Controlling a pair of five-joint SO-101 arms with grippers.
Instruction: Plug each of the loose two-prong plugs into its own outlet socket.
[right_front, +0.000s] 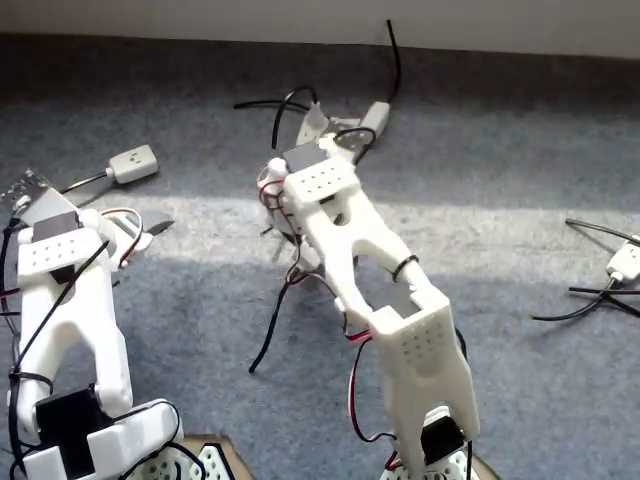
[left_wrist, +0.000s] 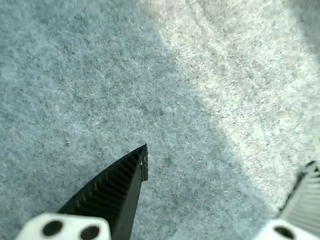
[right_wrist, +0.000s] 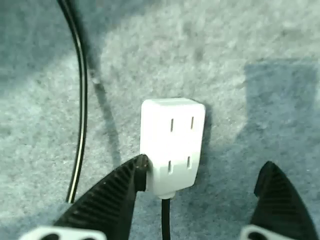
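Right wrist view: straddling the outlet socket (right_wrist: 172, 145) at centre with the jaws of the right gripper (right_wrist: 205, 164) wide, one finger (right_wrist: 122, 182) touching its side, leaving every slot empty, idling the left gripper (left_wrist: 228, 156) wide-jawed over bare worktop (left_wrist: 100, 75) at near left, plugging nothing in yet.

You've got grey-blue carpet (right_front: 560, 400) across the whole frame w/ a bright sunlit band (right_front: 500, 230) running left-right thru the middle, shade above & below, pale wall strip (right_front: 200, 15) along the top edge.
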